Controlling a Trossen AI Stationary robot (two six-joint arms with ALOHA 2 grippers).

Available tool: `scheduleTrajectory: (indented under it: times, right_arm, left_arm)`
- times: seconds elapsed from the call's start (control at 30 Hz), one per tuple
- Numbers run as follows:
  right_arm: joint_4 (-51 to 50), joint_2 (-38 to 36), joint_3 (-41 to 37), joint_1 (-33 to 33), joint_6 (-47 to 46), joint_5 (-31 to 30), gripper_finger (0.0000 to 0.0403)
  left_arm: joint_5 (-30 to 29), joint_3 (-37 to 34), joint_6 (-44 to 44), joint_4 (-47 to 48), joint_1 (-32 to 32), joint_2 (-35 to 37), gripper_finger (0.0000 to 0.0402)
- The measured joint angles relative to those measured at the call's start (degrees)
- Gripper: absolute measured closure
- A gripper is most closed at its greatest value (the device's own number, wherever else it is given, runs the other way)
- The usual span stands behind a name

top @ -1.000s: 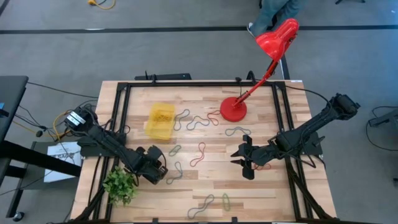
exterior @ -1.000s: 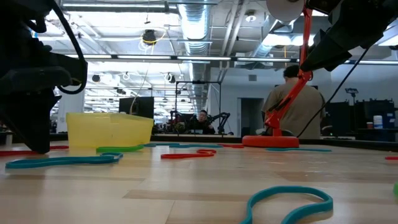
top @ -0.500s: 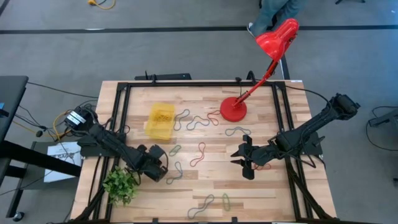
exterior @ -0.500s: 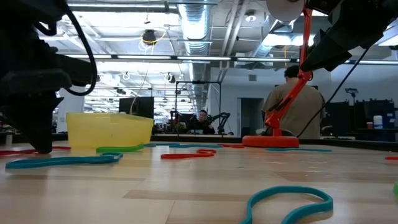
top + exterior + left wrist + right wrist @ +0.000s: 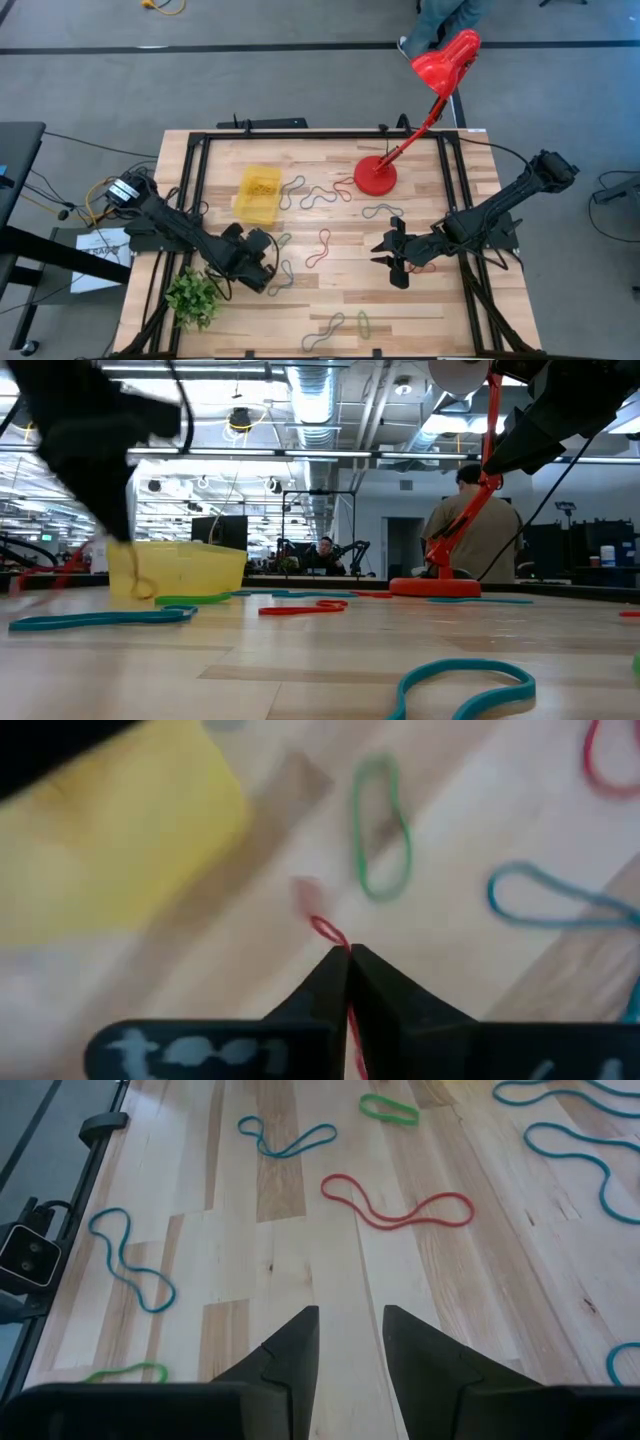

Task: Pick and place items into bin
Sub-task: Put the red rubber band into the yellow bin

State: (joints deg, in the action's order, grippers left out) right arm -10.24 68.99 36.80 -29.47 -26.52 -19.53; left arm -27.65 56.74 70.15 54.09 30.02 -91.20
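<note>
Robotics laboratory: open hall with exposed ceiling ducts [image 5: 310,400], strip lighting, further robot arms [image 5: 350,550] on benches behind, and a framed wooden worktop [image 5: 420,300].

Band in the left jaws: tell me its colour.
Red. The band shows best in the left wrist view, pinched in the shut left gripper.

1. Small translucent yellow plastic bin [image 5: 257,193] — pale, see-through yellow.
2. Thin floppy rubber-band loops: red [image 5: 397,1206], green [image 5: 380,828] and teal-blue [image 5: 288,1139].
3. Light wooden plank table [image 5: 330,300] — tan, with darker strips.
4. Glossy red desk lamp [image 5: 445,58].
5. Green leafy plant [image 5: 193,297].
</note>
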Motion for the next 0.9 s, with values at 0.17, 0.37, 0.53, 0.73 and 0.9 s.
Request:
scheduleTrajectory:
  times: [0.17,0.37,0.53,0.73,0.9]
  right_arm:
    - [0.02,0.0,0.0,0.02,0.0,0.0,0.0295]
    - [0.0,0.0,0.0,0.0,0.0,0.0,0.0295]
    - [0.01,0.0,0.0,0.01,0.0,0.0,0.0295]
    - [0.0,0.0,0.0,0.0,0.0,0.0,0.0295]
    - [0.02,0.0,0.02,0.02,0.0,0.0,0.0295]
  left_arm:
    - [-11.66,12.08,-0.43,17.61,-0.35,0.07,0.0401]
    - [-23.4,21.59,-0.41,34.22,-3.94,0.15,0.0401]
    - [-21.69,20.94,-3.08,35.92,-9.9,0.2,0.0401]
    - [-16.26,14.47,-5.03,33.96,-15.4,0.11,0.0401]
    - [-12.63,10.61,-8.51,29.36,-16.33,0.15,0.0401]
